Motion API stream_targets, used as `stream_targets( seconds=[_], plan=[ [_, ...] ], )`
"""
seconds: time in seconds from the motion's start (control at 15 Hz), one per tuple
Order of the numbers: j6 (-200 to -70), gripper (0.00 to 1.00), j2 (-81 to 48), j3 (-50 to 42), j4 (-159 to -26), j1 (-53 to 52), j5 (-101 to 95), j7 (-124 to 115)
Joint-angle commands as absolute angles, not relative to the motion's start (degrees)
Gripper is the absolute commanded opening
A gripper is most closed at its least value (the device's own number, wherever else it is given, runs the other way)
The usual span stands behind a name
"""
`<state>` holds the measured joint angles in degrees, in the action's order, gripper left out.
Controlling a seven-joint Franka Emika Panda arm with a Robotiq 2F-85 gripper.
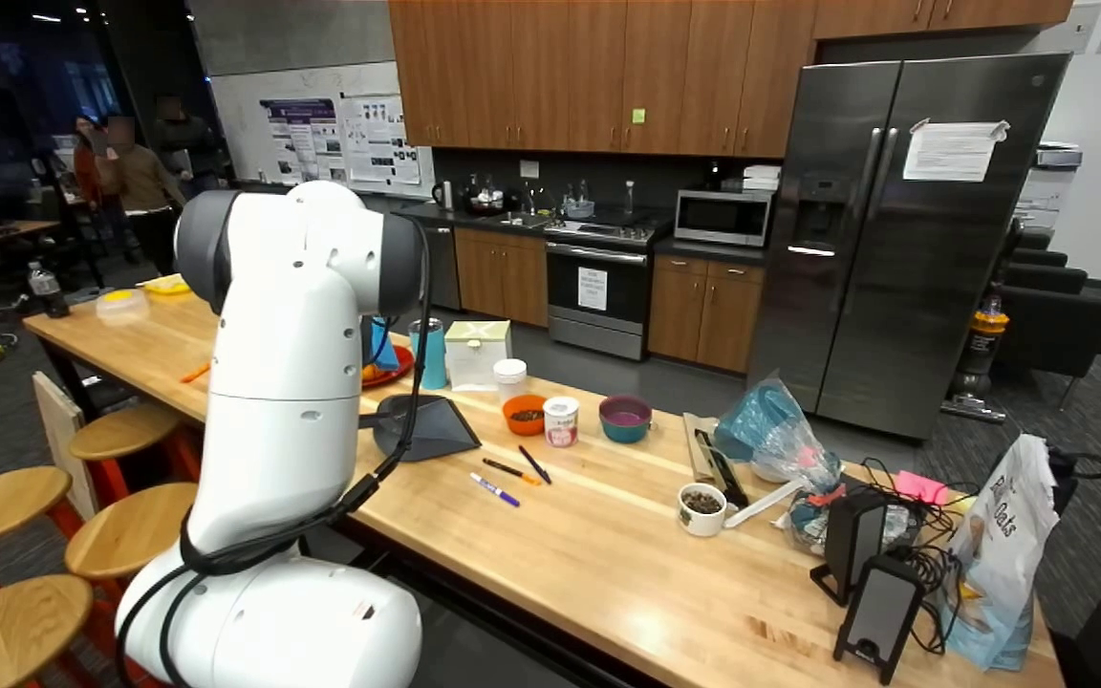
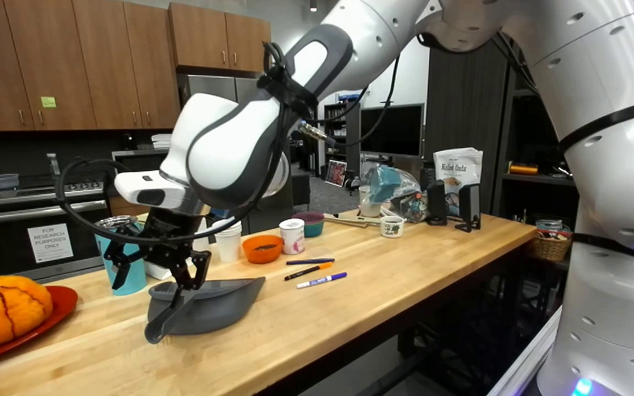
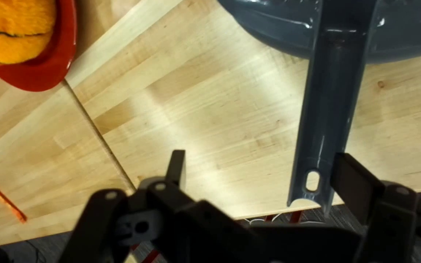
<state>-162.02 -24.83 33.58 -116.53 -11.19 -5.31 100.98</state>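
In the wrist view, my claw (image 3: 260, 164) stands spread, clasping nothing; its three-o'clock finger (image 3: 358, 184) lies against or just beside the handle (image 3: 322, 138) of the dustpan (image 3: 336, 62), I cannot tell which. The pan (image 3: 404, 38), toward one o'clock, rests on the surface (image 3: 214, 109), which presumably bears its weight, so it needs no grip.

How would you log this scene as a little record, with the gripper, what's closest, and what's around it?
Gripper: open
Nearest thing: gray dustpan, resting on the wooden table
Handle: between the spread jaws in the wrist view, nearer one jaw; contact unclear
Red plate: holds an orange plush object
Orange bowl: dark bits inside
Pens: three, lying near the dustpan
Teal tumbler: upright
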Motion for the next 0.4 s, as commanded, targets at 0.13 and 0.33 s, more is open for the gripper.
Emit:
stream_targets(
  seconds=[0.13,0.33],
  plan=[
    [-160.7,1.00,-24.2,33.7,-115.1,-12.0,-4.8,100.8],
    [-160.7,1.00,-24.7,33.6,-115.2,-12.2,-4.8,100.8]
  ],
)
